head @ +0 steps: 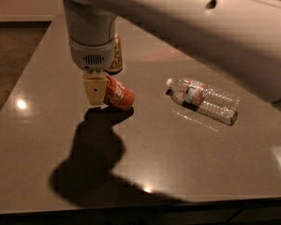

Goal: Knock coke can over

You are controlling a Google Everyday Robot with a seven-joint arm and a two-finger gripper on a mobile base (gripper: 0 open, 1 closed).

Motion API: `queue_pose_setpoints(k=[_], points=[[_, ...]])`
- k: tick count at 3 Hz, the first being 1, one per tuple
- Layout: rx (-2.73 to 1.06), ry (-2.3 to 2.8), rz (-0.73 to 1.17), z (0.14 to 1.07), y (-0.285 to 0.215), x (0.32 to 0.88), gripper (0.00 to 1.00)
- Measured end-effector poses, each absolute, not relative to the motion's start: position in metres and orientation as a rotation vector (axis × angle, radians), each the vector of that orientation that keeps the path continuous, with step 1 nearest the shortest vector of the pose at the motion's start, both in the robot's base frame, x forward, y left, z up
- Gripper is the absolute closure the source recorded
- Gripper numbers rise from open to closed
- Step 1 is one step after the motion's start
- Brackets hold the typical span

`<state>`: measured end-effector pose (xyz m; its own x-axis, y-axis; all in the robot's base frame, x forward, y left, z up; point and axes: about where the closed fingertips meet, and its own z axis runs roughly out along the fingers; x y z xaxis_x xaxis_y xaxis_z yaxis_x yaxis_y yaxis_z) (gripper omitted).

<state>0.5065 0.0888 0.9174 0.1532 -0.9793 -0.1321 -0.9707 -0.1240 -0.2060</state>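
The coke can (118,94) is red with white lettering. It lies tipped on its side on the grey table (187,153), left of the middle, with its top pointing up and left toward the gripper. My gripper (99,92) hangs from the big white arm right over the can's upper left end and touches or nearly touches it. Its yellow tip is just left of the can. The can's top end is hidden behind the gripper.
A tan-orange can (114,55) stands upright just behind the gripper, partly hidden by the wrist. A clear plastic water bottle (202,100) lies on its side to the right. The white arm (187,27) spans the top of the view. The table's front edge runs along the bottom.
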Motion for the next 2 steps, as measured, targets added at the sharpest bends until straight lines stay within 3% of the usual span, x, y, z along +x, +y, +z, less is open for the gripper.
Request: queue_pose_setpoints(k=[2], points=[[-2.331,1.862,-0.143,0.891,0.089,0.503,0.28]])
